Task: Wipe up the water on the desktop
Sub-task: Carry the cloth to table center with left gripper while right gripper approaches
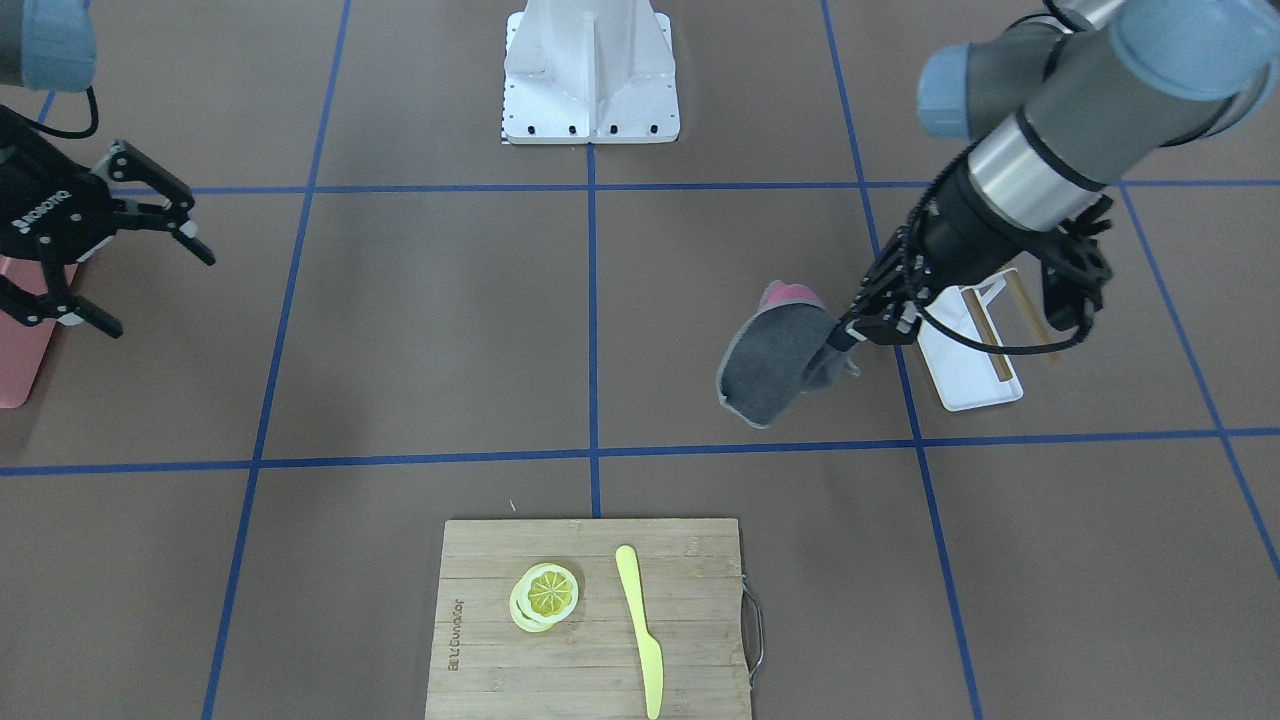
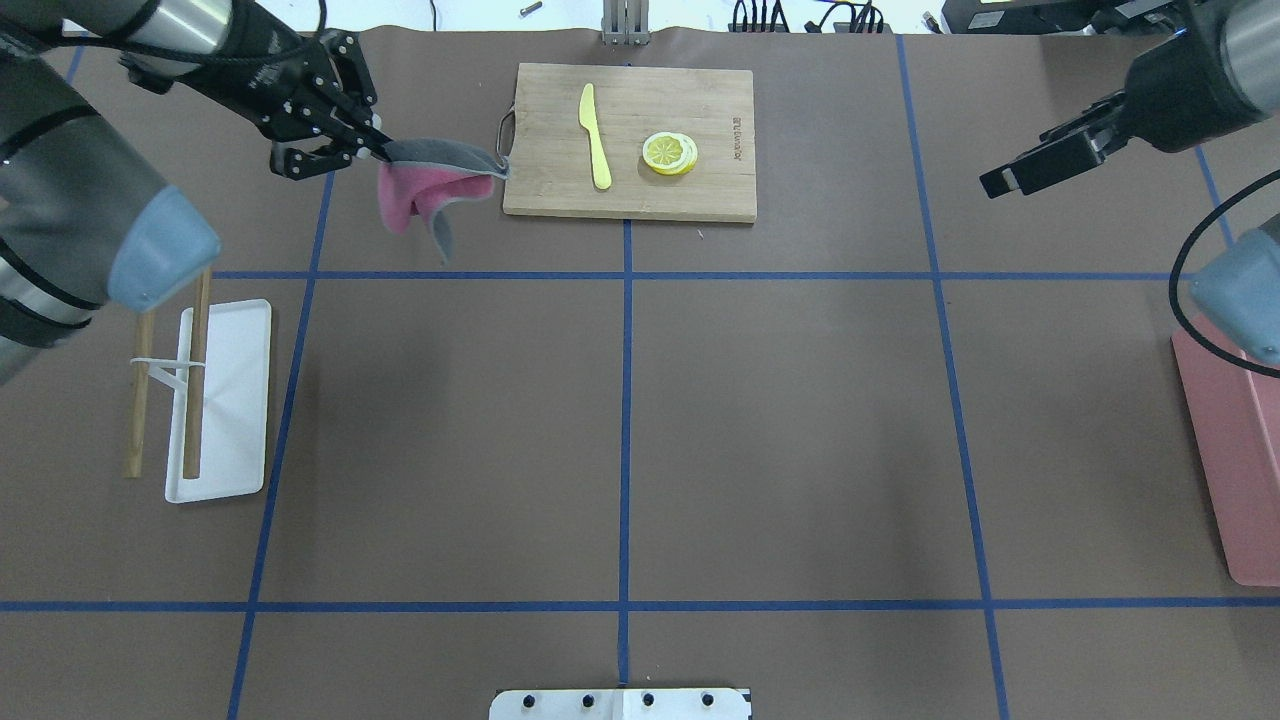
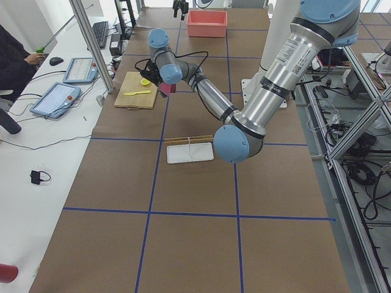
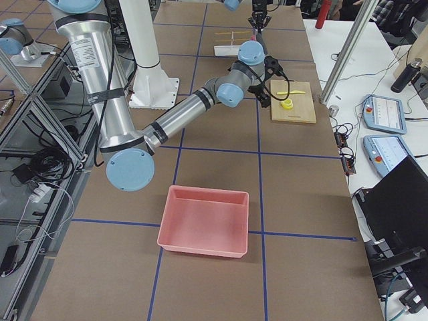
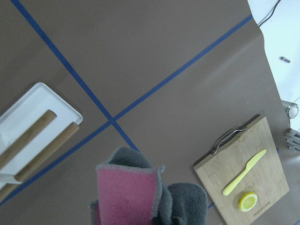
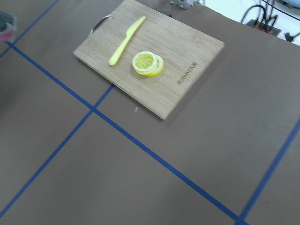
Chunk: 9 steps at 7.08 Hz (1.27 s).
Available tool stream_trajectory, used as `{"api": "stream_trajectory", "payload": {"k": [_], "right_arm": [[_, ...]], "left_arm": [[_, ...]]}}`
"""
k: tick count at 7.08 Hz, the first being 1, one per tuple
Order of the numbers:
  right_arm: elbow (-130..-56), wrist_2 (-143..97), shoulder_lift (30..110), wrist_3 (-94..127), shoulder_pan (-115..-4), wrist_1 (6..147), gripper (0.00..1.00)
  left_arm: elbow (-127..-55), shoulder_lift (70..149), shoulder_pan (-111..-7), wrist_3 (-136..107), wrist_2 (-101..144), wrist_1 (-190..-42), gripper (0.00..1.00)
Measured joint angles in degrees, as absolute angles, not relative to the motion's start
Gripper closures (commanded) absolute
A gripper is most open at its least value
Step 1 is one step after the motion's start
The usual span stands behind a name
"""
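The desktop (image 2: 800, 420) is a matte brown surface with a blue tape grid; I see no water on it. My left gripper (image 2: 378, 150) is shut on a grey and pink cloth (image 2: 430, 190), which hangs from it above the desktop just left of the cutting board. In the front view this gripper (image 1: 848, 335) and the cloth (image 1: 775, 360) sit beside the white tray. The cloth fills the bottom of the left wrist view (image 5: 129, 192). My right gripper (image 1: 150, 285) is open and empty, raised at the far right side of the desktop (image 1: 450, 330).
A bamboo cutting board (image 2: 640, 140) at the far edge holds a yellow knife (image 2: 595, 125) and lemon slices (image 2: 670, 153). A white tray (image 2: 225, 400) with a wooden rack (image 2: 195, 370) lies at the left. A pink bin (image 2: 1235, 450) sits at the right edge.
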<state>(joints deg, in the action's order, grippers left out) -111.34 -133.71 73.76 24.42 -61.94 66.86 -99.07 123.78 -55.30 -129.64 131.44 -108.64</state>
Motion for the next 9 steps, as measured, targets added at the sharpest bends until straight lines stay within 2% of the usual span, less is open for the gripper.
{"api": "stream_trajectory", "payload": {"k": [3,7,9], "right_arm": [[-112.39,-118.43,72.75,38.36,-46.51,53.09,0.00],[-113.71,-103.98,68.89,39.48,-32.46,50.96,0.00],[-113.80,-99.33,68.14,39.25,-29.84,51.03,0.00]], "left_arm": [[-99.36,127.61,-49.80,-136.95,127.46,-108.56,1.00],[-99.41,131.16,-43.05,-138.99,127.09,-108.54,1.00],[-99.40,132.36,-39.59,-140.27,125.98,-108.54,1.00]]}}
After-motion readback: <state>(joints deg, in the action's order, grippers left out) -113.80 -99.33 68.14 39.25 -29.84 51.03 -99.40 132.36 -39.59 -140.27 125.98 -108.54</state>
